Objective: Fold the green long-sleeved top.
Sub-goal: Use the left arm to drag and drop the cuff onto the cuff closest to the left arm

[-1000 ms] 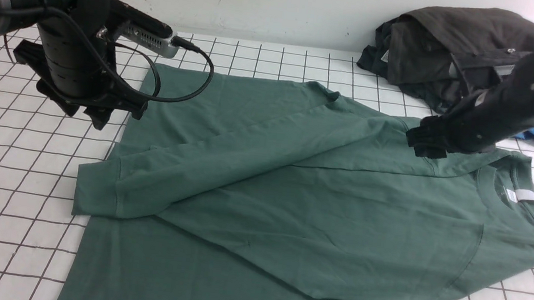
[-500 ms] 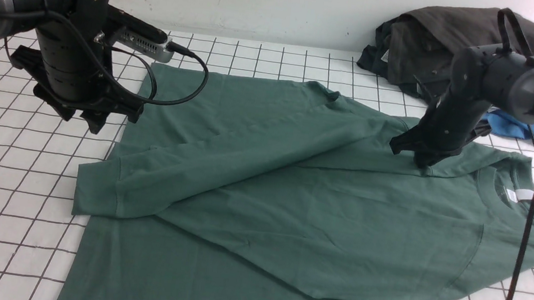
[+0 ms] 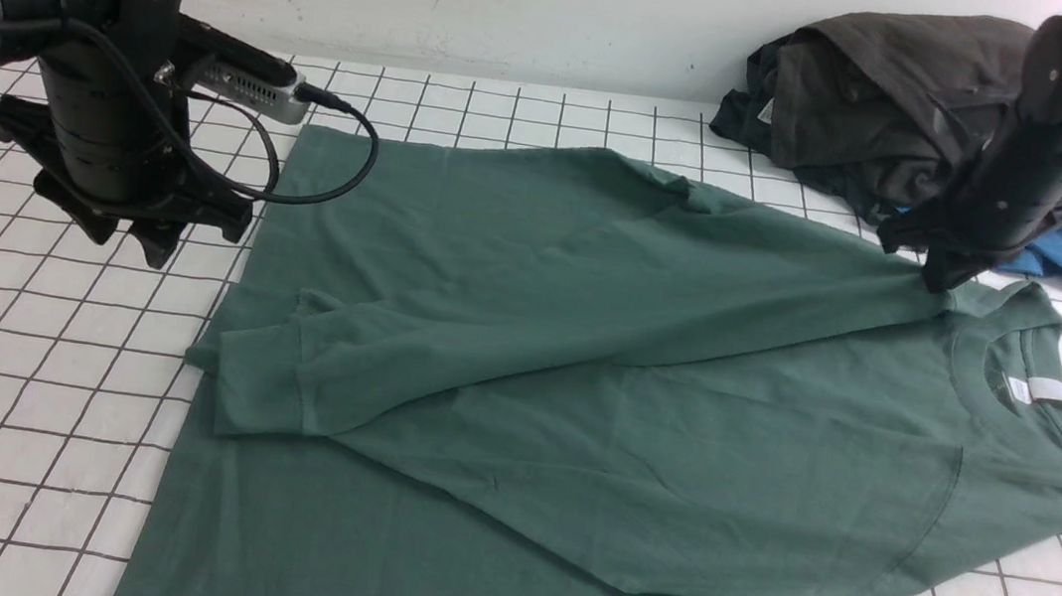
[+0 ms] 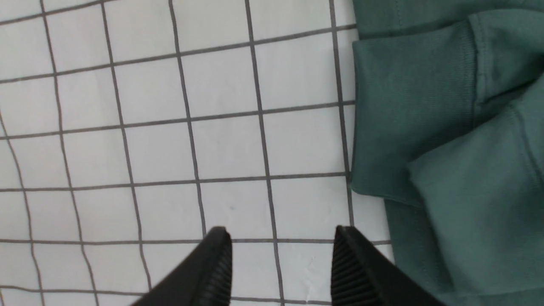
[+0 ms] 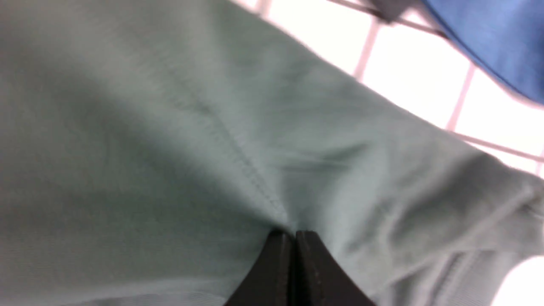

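The right gripper (image 3: pixel 936 276), newly pinching the green long-sleeved top (image 3: pixel 639 400) at the shoulder, tugs it rightward, tautening the sleeve (image 3: pixel 507 335); the left gripper (image 4: pixel 280 259) stays spread

I am finding no legible text, brand, number or sign in any of the three views. The green long-sleeved top (image 3: pixel 583 364) is carrying a white neck label (image 3: pixel 1041 388) inside its collar. The label is showing as a plain white strip, and any print on it is too small to resolve. The dark garment pile (image 3: pixel 914 92) at the far right of the bench (image 3: pixel 34 361) is showing a small pale tag (image 3: pixel 765 112). I am making out no characters on it.
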`<state>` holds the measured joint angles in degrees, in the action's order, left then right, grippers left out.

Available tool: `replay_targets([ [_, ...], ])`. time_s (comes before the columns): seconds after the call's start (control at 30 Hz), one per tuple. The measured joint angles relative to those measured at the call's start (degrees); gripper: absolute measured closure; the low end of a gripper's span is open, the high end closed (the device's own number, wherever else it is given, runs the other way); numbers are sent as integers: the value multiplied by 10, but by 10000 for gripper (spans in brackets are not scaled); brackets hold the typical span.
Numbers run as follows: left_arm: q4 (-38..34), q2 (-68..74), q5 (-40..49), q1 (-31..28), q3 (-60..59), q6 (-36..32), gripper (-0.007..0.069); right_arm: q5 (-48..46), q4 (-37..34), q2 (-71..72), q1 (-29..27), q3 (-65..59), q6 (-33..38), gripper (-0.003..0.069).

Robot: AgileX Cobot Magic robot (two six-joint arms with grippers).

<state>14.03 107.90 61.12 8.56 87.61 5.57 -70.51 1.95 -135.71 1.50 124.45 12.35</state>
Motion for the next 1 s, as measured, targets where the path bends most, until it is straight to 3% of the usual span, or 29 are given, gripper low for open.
replay_targets([
  [0.17, -16, 29, 1, -4, 0, -8, 323, -2, -13, 0, -19, 0, 3, 657],
  [0.47, -103, 45, -17, -4, -1, -79, 323, -3, -117, 0, -19, 0, 24, 386],
  [0.57, -126, 54, -20, -4, -1, -95, 323, 9, -140, 0, -17, 0, 25, 350],
  [0.67, -140, 59, -20, -4, -1, -98, 323, 16, -175, 0, -11, 0, 35, 363],
  [0.8, -175, 61, -27, -4, -1, -119, 323, 40, -227, -5, 36, 2, 109, 513],
  [0.93, -203, 62, -22, -4, -1, -136, 323, 78, -218, -31, 88, 3, 176, 641],
  [1.0, -213, 62, -9, -4, -1, -147, 323, 119, -197, -55, 107, 3, 198, 664],
])
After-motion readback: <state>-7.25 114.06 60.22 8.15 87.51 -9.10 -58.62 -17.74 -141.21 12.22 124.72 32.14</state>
